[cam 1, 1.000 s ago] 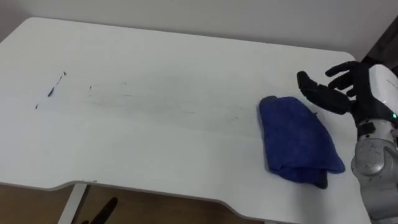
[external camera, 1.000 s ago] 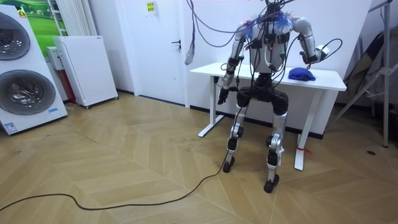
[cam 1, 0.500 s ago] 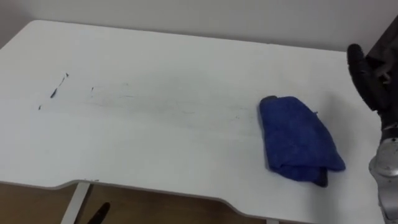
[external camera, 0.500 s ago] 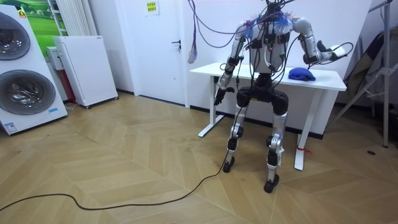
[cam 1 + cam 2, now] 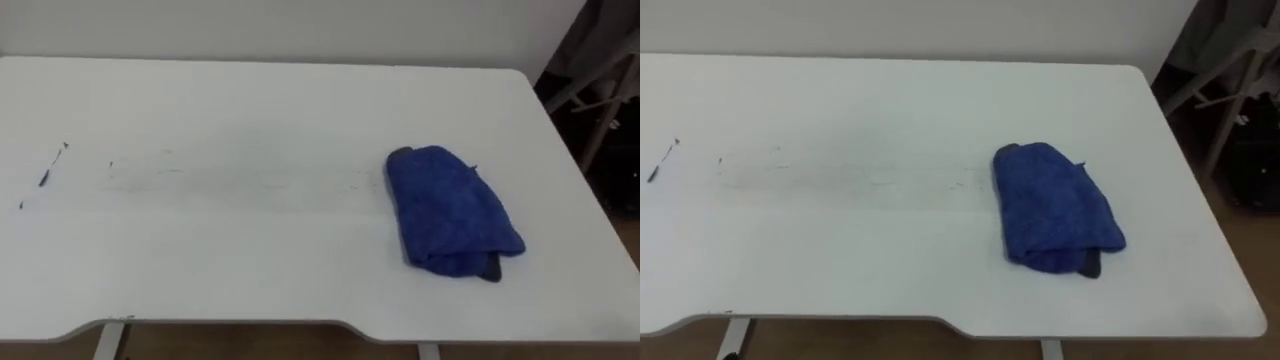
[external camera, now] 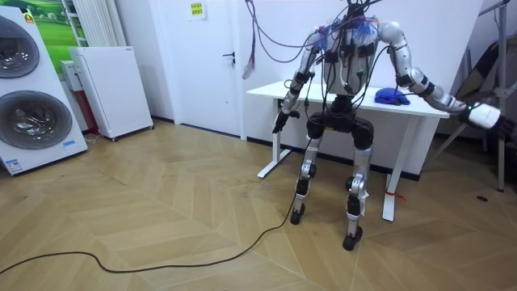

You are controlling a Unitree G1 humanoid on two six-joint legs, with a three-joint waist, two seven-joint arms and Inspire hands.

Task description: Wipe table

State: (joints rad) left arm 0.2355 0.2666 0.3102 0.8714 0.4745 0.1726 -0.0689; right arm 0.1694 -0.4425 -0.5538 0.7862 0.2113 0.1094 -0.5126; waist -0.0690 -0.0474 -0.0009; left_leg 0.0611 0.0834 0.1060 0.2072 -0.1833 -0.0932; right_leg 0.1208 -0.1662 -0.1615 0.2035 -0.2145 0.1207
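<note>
Cloth (image 5: 450, 212) lies folded in a blue bundle on the white surface (image 5: 250, 270), toward its right end and well apart from the dark marks (image 5: 45, 178) near the left end; a faint smeared band runs between the two. In the room view your robot stands at the surface with its right arm stretched out to the side, past the surface's end, the right hand (image 6: 487, 115) well away from the cloth. The left hand (image 6: 279, 123) hangs low beside the surface's near edge. Both hands are open, and neither holds the cloth.

Judging by the marks, some wiping remains. When you bring a hand back, come down flat on the bundle's middle so it does not unfold. Press evenly, then sweep along the smeared band toward the dark marks, keeping the cloth under the palm throughout.
</note>
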